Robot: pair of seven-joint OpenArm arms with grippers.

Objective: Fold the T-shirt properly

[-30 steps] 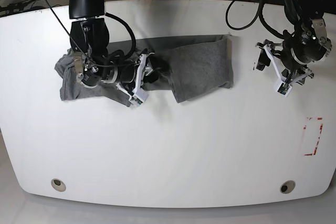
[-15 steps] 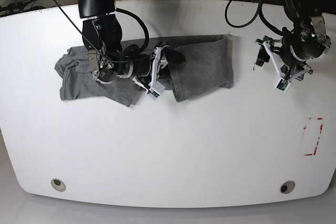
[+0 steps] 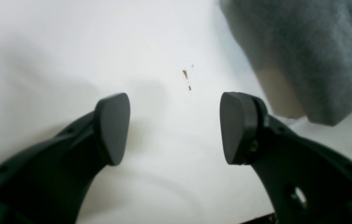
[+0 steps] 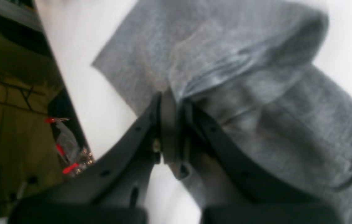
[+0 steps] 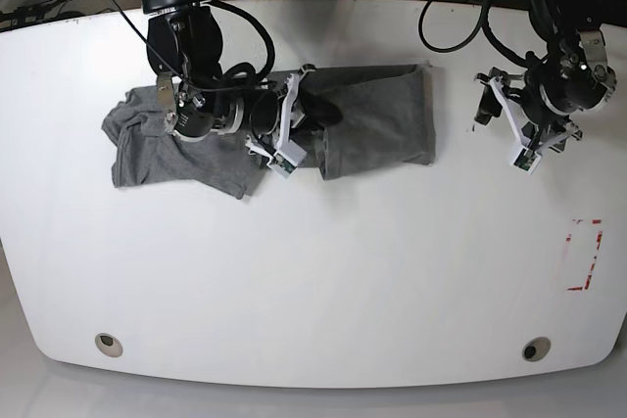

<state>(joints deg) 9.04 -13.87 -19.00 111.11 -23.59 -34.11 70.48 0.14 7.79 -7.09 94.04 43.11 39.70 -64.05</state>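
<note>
The grey T-shirt (image 5: 382,124) lies bunched across the back of the white table (image 5: 313,271), with its left part crumpled. My right gripper (image 5: 318,111) is over the shirt's middle, shut on a fold of it. The right wrist view shows its jaws (image 4: 171,102) pinched together on a lifted ridge of the grey cloth (image 4: 257,109). My left gripper (image 5: 502,124) hovers just right of the shirt, open and empty. In the left wrist view its fingers (image 3: 174,127) are spread over bare table, with a shirt corner (image 3: 303,46) at the upper right.
A red tape outline (image 5: 585,255) marks the table at the right. Two round holes (image 5: 109,344) (image 5: 536,348) sit near the front edge. Small brown specks (image 3: 185,74) dot the table by the left gripper. Cables hang behind the back edge.
My right gripper has moved right and slightly back, and has shut on a fold over the shirt's middle. The left gripper has barely shifted.
</note>
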